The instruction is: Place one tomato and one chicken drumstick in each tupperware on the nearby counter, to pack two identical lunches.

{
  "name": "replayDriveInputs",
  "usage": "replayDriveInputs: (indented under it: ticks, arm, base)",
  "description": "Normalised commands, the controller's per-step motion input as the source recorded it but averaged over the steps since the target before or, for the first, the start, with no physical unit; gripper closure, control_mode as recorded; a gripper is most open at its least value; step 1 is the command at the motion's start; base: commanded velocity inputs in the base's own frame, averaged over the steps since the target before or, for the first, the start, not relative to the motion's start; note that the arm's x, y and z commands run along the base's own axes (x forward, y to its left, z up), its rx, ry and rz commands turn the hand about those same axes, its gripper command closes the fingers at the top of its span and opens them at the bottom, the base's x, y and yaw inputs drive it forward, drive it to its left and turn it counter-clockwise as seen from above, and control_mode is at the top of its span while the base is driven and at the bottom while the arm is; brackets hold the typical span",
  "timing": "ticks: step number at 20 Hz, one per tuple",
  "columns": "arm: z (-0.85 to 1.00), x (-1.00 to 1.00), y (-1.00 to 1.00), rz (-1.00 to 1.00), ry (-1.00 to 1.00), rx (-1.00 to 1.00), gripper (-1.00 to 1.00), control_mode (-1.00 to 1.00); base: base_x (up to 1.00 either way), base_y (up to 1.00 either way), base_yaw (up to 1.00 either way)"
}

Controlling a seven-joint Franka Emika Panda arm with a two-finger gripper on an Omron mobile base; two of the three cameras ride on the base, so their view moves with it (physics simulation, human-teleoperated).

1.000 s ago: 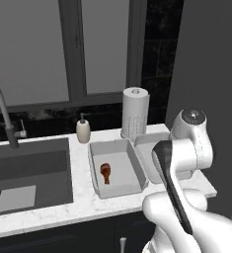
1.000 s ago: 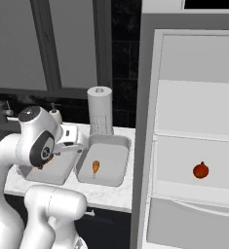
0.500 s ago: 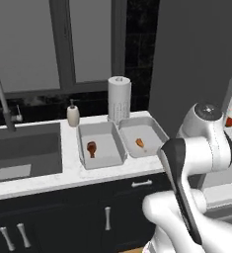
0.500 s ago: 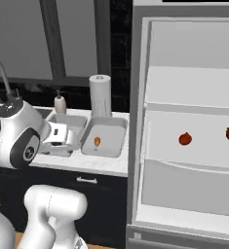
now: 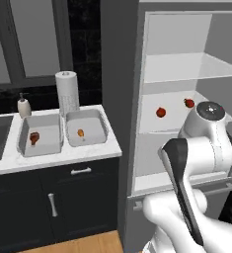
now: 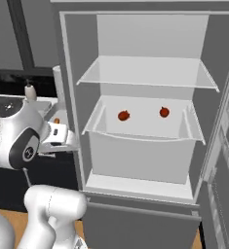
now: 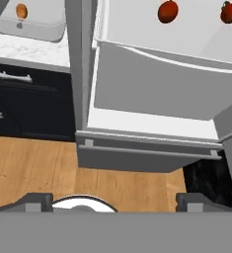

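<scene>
Facing two shelved tomatoes (image 6: 124, 115), hand (image 7: 115, 200) wide

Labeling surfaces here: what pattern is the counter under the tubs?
White marbled stone counter, clearest in the left base view.

The light was flat and even, as in a rendered scene, with no single lamp visible. The open fridge (image 6: 145, 121) interior was the brightest area, pale grey with soft shading under its shelves. The dark cabinets (image 5: 53, 202) and window wall (image 5: 33, 44) stayed dim. The marbled counter (image 5: 63, 155) was bright, without glare. Edges looked slightly soft and coarse from low resolution, but nothing was motion-blurred. The hand view's wooden floor (image 7: 38, 168) was warm and evenly lit.
</scene>
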Motion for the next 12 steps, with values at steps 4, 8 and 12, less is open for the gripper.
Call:
replayDriveInputs:
  ticks: [4, 8, 12]
  arm:
    - [0.00, 0.00, 0.00, 0.00, 0.00, 0.00, -1.00, 1.00]
    - [0.00, 0.00, 0.00, 0.00, 0.00, 0.00, -1.00, 1.00]
    - [0.00, 0.00, 0.00, 0.00, 0.00, 0.00, -1.00, 1.00]
  base:
    - [0.18, -0.69, 0.03]
    - [0.71, -0.24, 0.18]
    - [0.85, -0.56, 0.29]
